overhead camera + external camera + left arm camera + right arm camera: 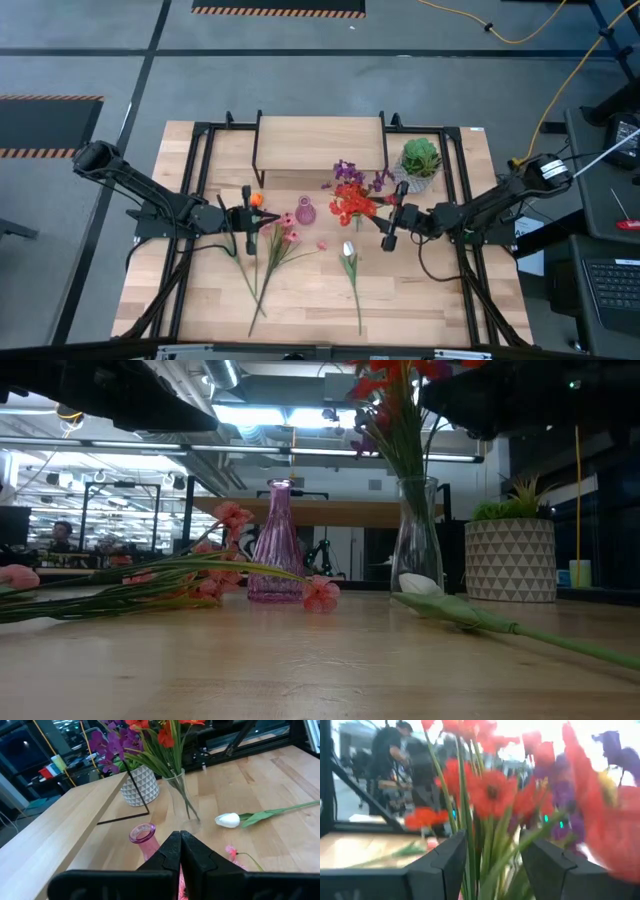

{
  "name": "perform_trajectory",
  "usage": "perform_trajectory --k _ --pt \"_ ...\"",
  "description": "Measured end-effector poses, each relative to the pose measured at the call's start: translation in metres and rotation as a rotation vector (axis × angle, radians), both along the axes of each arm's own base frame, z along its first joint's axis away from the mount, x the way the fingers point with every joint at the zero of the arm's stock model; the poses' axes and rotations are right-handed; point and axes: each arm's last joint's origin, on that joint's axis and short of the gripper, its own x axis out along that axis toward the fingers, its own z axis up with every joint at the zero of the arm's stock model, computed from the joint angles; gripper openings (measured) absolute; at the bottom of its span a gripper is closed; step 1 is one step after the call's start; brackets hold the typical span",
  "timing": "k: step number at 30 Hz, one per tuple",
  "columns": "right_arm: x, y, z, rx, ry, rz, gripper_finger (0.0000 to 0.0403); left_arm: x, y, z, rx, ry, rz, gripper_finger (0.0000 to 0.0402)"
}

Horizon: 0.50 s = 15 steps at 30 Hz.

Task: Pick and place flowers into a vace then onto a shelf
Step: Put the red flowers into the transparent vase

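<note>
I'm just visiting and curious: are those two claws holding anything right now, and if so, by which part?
The right gripper stands open around the green stems of the red flowers in the clear vase, not visibly clamping. The left gripper is shut and holds nothing.

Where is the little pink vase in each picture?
High view: pink vase mid-table, just left of the red flowers.
Low view: centre, left of the clear vase.
Left wrist view: low centre, just beyond the shut left claw.
Right wrist view: not in it.
Shared landmark: the red flowers.
</note>
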Motion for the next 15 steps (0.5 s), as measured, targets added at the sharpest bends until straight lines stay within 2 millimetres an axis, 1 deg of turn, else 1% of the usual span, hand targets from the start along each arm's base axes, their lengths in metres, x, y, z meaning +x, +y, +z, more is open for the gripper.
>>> perform_trajectory --k 6,11,15 --pt "-0.010 0.005 0.004 0.080 0.046 0.033 0.0184 0.000 0.000 0.000 0.000 0.000 0.000 0.0004" --pt "-0.017 0.010 0.009 0.079 0.057 0.069 0.0184 0.000 0.000 0.000 0.000 0.000 0.000 0.0004" --pt "-0.018 0.016 0.012 0.056 0.119 0.081 0.0184 0.000 0.000 0.000 0.003 0.001 -0.001 0.0004"
